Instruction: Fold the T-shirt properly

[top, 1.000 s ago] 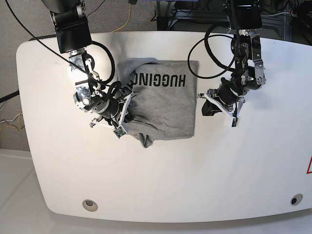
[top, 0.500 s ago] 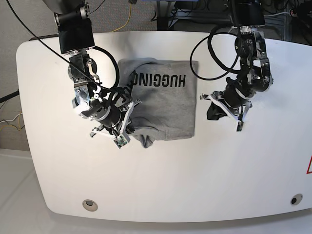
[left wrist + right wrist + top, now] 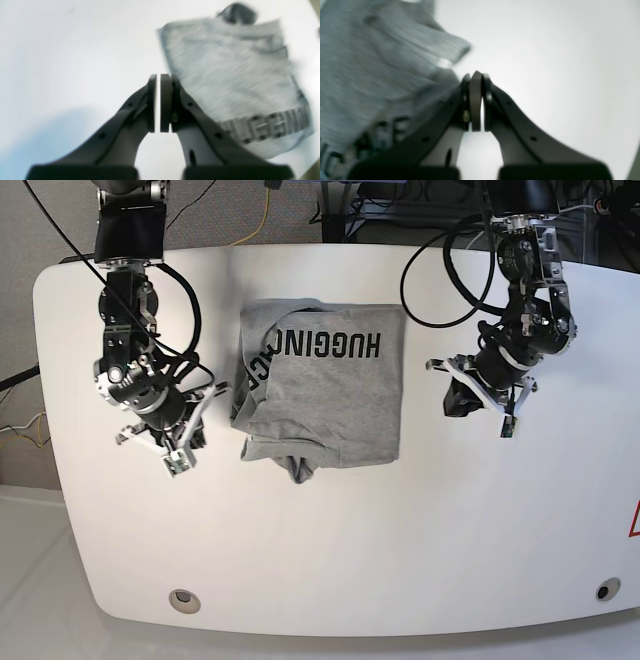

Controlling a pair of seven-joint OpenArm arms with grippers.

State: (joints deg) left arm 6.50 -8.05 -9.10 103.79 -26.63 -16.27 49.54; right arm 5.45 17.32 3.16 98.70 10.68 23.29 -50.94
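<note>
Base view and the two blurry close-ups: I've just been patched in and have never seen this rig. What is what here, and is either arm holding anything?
The base view looks down on a white table with two robot arms reaching in from its far edge. The blurry close-ups come from cameras on the arms' wrists, each looking along its own fingers.

The left gripper is on the right side of the base view; the right gripper is on the left side. Sides are named from the robot's own standpoint.

Between them lies the T-shirt, grey, partly folded, with its black "HUGGING" lettering facing up. Its edge nearest the right gripper is bunched and uneven.

Both grippers are shut and hold nothing: in each wrist view the fingers meet over bare table, with the shirt off to one side and not touched.
</note>
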